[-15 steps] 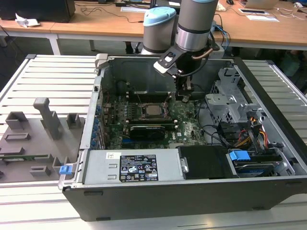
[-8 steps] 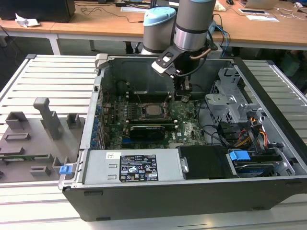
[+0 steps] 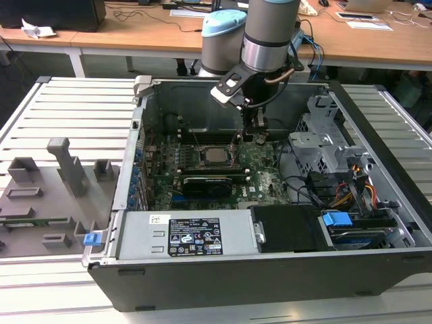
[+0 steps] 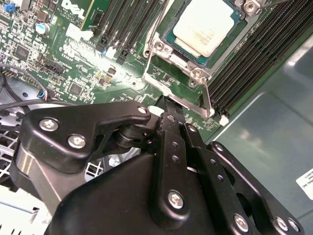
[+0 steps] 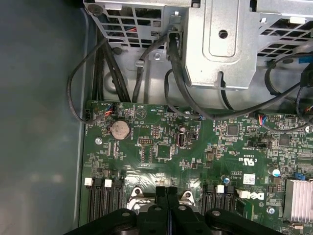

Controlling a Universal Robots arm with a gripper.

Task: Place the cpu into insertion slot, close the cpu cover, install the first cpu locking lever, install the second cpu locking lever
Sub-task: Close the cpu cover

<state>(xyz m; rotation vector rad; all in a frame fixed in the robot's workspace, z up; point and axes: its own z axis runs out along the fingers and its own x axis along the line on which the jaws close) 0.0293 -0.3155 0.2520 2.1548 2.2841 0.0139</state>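
cpu: the cpu [image 4: 203, 27] sits flat in the insertion slot [image 4: 168, 35], silver top up, on the green board inside the open case.
handling: judged light, stiff and fragile; best held by its edges, with no pressure on the top.
cpu cover: the cpu cover [image 4: 205, 95] looks swung open beside the slot; thin, springy metal, probably best pushed at its free edge.
gripper: the gripper [image 4: 164, 104] hangs just beside that frame's edge, fingers pressed together, nothing seen between them.
around: memory slots [image 4: 122, 24] flank the socket; a long black card [image 3: 212, 182] lies near.
in the way: loose cables [image 5: 98, 68] and the drive cage [image 5: 220, 44] crowd one side of the board.
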